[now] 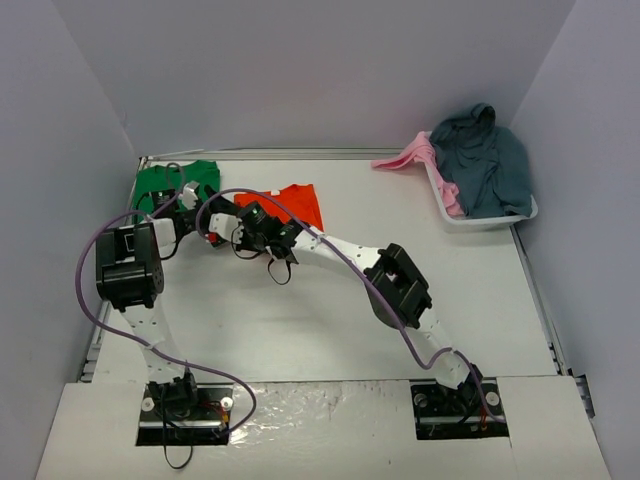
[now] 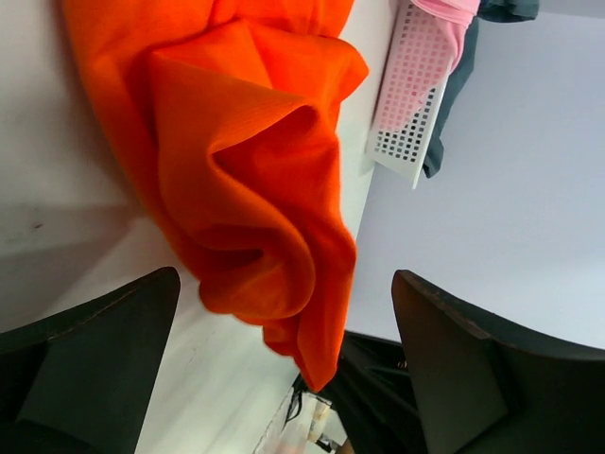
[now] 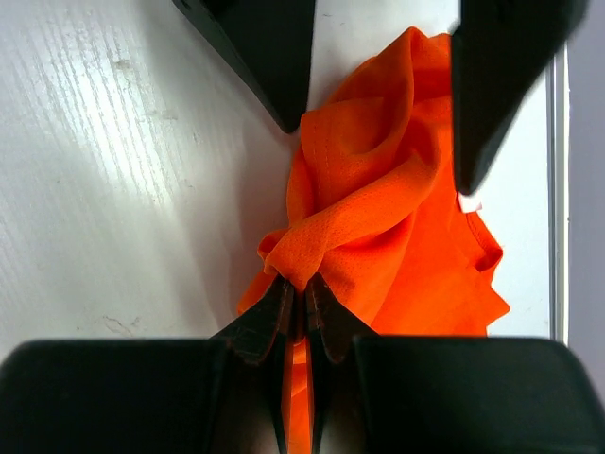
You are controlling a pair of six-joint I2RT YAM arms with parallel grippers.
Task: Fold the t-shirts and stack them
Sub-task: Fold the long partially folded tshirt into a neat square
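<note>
The orange t-shirt (image 1: 300,205) lies bunched at the back centre of the table. My right gripper (image 3: 301,288) is shut on a pinched fold of it and reaches over it from the right in the top view (image 1: 232,230). In the left wrist view the orange t-shirt (image 2: 255,180) hangs crumpled between the wide-open fingers of my left gripper (image 2: 284,378), which does not hold it. The left gripper (image 1: 205,222) faces the right one closely, and its fingertips (image 3: 269,57) show at the top of the right wrist view. The green t-shirt (image 1: 175,182) lies at the back left corner.
A white basket (image 1: 480,218) at the back right holds a teal garment (image 1: 490,160) and a pink one (image 1: 410,155); it also shows in the left wrist view (image 2: 411,104). Walls enclose the table on three sides. A purple cable (image 1: 95,290) loops around the left arm.
</note>
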